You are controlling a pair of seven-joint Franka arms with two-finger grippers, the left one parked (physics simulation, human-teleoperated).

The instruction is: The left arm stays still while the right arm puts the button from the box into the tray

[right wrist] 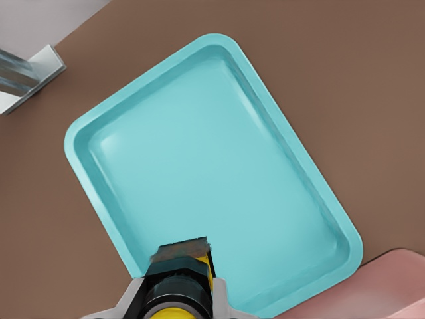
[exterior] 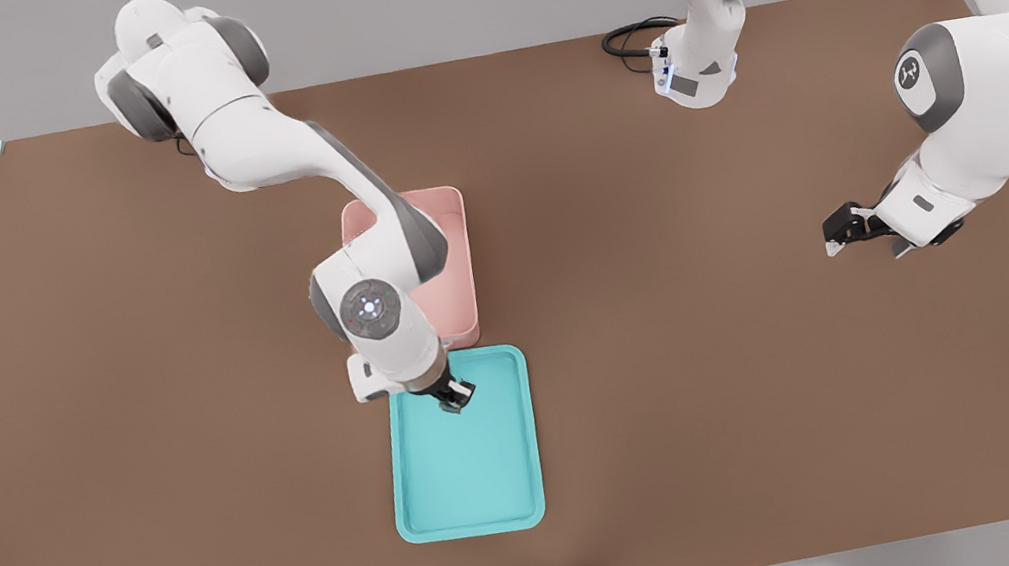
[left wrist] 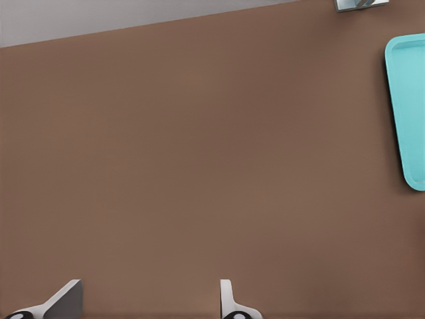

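In the front view, the white jointed right arm (exterior: 239,143) reached in from the front view's upper left, bending down across the brown table (exterior: 731,369). Its forearm passed over the pink rectangular plastic box with tall walls (exterior: 450,261), hiding much of that bin's near-left side. Just below the box, almost touching its short end, lay the turquoise shallow rectangular plastic tray with a low rim (exterior: 421,524), its long sides running toward the camera.

The black two-finger gripper (exterior: 456,398) hung over the tray's upper end, the end nearest the box, slightly toward the middle of its width. In the right wrist view the gripper (right wrist: 178,292) was closed around the tiny push-button with a round yellow cap on a short black body (right wrist: 174,302); the light-coloured fingers (right wrist: 133,298) pressed against the button's dark body on either side, with a yellow strip showing along one side. The button was held above the tray's floor, near the tray's short rim (right wrist: 312,292) next to the box; whether it touched the floor could not be told.

Further toward the front view's right, a black cable loop (exterior: 633,38) lay on the table's far edge.
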